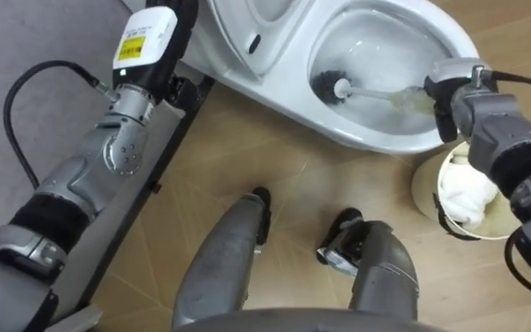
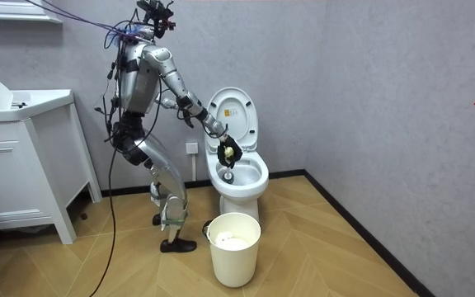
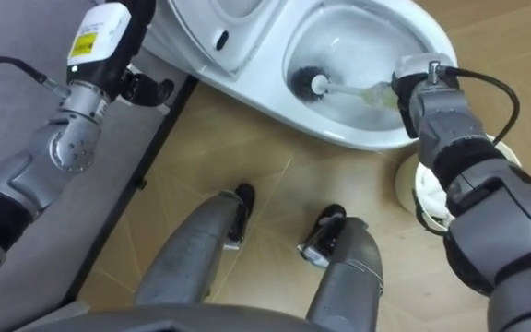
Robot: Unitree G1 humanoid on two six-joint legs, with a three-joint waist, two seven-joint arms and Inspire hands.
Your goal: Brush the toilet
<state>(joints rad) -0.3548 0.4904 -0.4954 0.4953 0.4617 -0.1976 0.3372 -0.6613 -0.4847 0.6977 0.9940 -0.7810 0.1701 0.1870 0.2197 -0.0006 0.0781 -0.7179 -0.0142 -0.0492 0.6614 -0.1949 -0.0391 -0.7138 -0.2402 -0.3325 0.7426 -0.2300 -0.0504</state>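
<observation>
I stand facing a white toilet (image 1: 376, 138) whose lid (image 2: 231, 111) is raised. My right hand (image 1: 456, 100) hangs over the bowl's right rim, fingers curled round the pale handle of the toilet brush (image 1: 402, 97). The brush's dark bristle head (image 1: 328, 86) sits low inside the bowl against its left wall. In the room view the same hand (image 2: 228, 153) hangs just above the bowl. My left forearm (image 1: 146, 55) reaches up along the toilet's left side and runs out of the top edge.
A white bucket (image 1: 468, 231) with white material inside stands on the wood floor right of my feet, close to the toilet base. A grey wall and dark skirting run along my left. A white cabinet (image 2: 23, 165) stands behind me.
</observation>
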